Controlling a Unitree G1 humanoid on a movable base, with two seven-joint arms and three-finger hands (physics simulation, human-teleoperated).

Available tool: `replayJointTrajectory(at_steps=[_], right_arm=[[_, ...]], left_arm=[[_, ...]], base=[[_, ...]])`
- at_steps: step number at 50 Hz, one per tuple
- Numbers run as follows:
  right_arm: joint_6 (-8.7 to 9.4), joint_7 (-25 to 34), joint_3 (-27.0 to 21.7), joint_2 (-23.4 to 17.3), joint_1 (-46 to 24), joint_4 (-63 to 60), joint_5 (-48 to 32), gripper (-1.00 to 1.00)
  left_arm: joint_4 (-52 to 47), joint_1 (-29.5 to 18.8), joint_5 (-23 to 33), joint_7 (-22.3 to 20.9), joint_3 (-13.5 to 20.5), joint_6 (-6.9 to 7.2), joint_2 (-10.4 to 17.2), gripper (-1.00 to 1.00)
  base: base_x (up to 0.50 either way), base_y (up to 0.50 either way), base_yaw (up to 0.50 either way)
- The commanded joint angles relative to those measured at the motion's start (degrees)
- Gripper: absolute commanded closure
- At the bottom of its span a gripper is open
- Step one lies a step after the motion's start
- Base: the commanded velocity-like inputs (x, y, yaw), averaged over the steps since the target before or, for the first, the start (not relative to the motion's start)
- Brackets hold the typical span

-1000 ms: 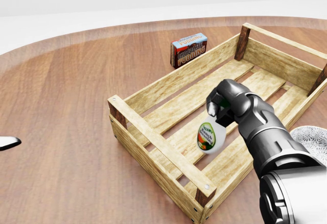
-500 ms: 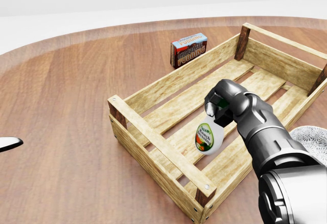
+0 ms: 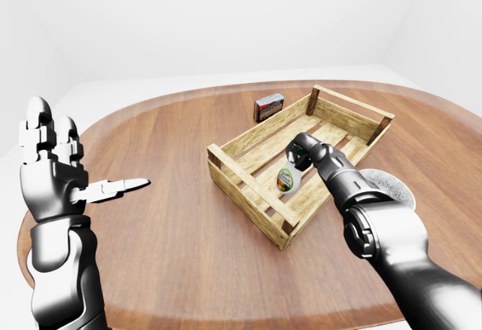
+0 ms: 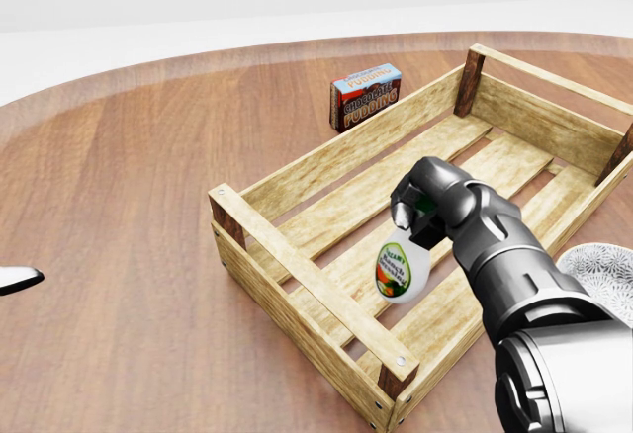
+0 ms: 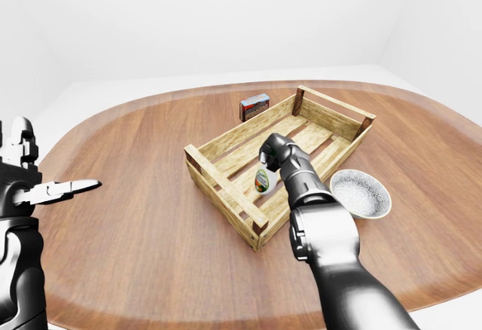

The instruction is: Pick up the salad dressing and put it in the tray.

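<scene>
A white salad dressing bottle [image 4: 402, 269] with a green and orange label hangs by its dark cap from my right hand [image 4: 423, 212], whose fingers are closed round its neck. The bottle's rounded base points down toward the slats of the wooden tray [image 4: 297, 270], inside the tray's lower-left part in the head view. Whether the base touches the slats cannot be told. My left hand [image 3: 56, 172] is raised at the far left of the left-eye view, fingers spread and empty, far from the tray.
A chocolate pudding box [image 4: 365, 96] stands on the round wooden table [image 4: 129, 206] just above the tray's long wall. A white speckled bowl [image 5: 361, 193] sits right of the tray, beside my right forearm.
My right hand has carried the bottle slightly left and lower inside the tray. The left hand and the camera have stayed put.
</scene>
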Motion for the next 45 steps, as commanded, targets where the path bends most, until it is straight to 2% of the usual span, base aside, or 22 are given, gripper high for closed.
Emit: replayJointTrajectory(at_steps=[1,26,27,28,29,30,45], right_arm=[[0.0,-0.8,-0.8,0.2,-0.1,-0.8,-0.5,1.0],[0.0,-1.6,-0.5,0.5,0.6,-0.8,-1.0,1.0],[0.0,-3.9,-0.3,0.5,0.5,-0.8,-1.5,1.0],[0.0,-6.4,-0.5,0.3,0.4,-0.8,-1.5,-1.0],[0.0,-3.3,-0.8,0.2,0.4,-0.8,-1.0,-1.0],[0.0,-3.0,-0.6,0.2,0.4,-0.8,-1.1,-1.0],[0.0,-2.4,-0.5,0.5,1.1,-0.8,-0.6,-1.0]], left_arm=[[0.4,0.1,0.0,-0.1,0.0,0.0,0.0,-1.0],[0.7,0.1,0.3,-0.2,-0.3,0.0,-0.1,-1.0],[0.7,0.1,0.3,-0.2,-0.4,0.0,-0.2,-1.0],[0.7,0.1,0.4,-0.2,-0.4,0.0,-0.1,-1.0],[0.7,0.1,0.3,-0.2,-0.4,0.0,-0.1,-1.0],[0.8,0.1,0.4,-0.2,-0.4,0.0,-0.1,-1.0],[0.5,0.1,0.2,-0.2,-0.3,0.0,-0.1,-1.0]], base=[[0.0,0.0,0.0],[0.0,0.0,0.0],[0.0,0.0,0.0],[0.0,0.0,0.0],[0.0,0.0,0.0],[0.0,0.0,0.0],[0.0,0.0,0.0]])
